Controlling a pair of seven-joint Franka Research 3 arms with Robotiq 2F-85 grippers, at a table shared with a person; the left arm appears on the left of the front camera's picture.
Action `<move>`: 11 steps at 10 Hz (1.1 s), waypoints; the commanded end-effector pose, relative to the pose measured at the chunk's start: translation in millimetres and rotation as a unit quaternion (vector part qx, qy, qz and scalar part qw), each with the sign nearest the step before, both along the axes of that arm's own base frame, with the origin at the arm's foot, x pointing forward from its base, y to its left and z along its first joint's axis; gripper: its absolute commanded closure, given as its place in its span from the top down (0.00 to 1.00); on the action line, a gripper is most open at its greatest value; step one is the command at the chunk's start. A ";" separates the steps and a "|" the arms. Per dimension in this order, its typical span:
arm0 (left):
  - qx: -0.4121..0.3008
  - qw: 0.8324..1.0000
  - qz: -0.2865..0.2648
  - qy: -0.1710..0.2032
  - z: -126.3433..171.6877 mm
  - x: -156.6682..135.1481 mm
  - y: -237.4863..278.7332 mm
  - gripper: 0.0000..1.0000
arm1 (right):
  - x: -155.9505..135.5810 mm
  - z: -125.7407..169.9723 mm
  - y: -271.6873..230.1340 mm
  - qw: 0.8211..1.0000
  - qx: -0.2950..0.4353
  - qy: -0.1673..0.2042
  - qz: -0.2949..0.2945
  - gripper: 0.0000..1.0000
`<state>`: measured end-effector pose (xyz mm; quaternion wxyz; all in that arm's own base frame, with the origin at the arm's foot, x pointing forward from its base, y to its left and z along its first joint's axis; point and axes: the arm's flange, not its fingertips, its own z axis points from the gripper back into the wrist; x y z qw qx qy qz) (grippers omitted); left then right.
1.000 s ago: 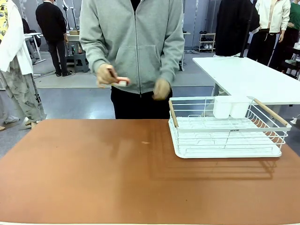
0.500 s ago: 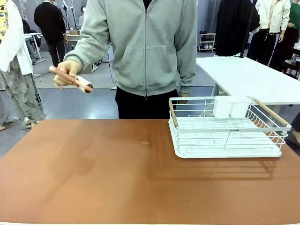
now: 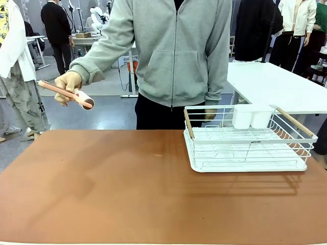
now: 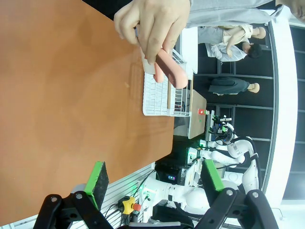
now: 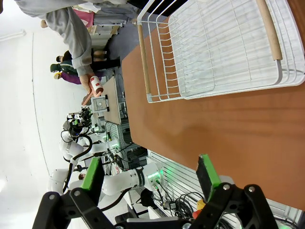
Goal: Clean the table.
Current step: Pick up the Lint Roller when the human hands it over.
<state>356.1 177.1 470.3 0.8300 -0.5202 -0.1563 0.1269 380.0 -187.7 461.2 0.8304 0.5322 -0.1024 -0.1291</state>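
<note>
The reddish-brown table (image 3: 102, 194) lies bare in front, with a small pale speck (image 3: 159, 155) near its middle. A person in a grey hoodie stands at the far side and holds a pink-handled roller (image 3: 69, 94) in one hand, out past the table's far left corner. In the left wrist view that hand grips the pink-handled roller (image 4: 167, 71) above the table (image 4: 62, 109), and my left gripper (image 4: 156, 176) is open with nothing between its green pads. My right gripper (image 5: 149, 172) is open too, over the table (image 5: 214, 129).
A white wire dish rack (image 3: 248, 138) with wooden handles and a white cup holder stands at the table's far right; it also appears as the dish rack (image 5: 214, 47) close ahead of my right gripper. A white-topped table (image 3: 276, 84) stands behind.
The person has stepped to the right. The hand with the roller swung from in front of the body out to the left and slightly lower.
</note>
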 end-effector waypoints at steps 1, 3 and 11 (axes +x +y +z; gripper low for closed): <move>-0.003 1.000 0.001 -0.002 0.9 -1.3 1.4 1.00 | -1.9 3.2 -0.1 1.000 0.000 -0.005 0.004 1.00; 0.036 0.998 0.052 0.012 10.7 5.9 -9.3 1.00 | -1.9 3.2 -0.1 1.000 0.000 -0.005 0.004 1.00; 0.062 0.973 0.175 0.140 63.9 17.5 -69.3 1.00 | -1.9 3.2 -0.1 1.000 0.000 -0.005 0.004 1.00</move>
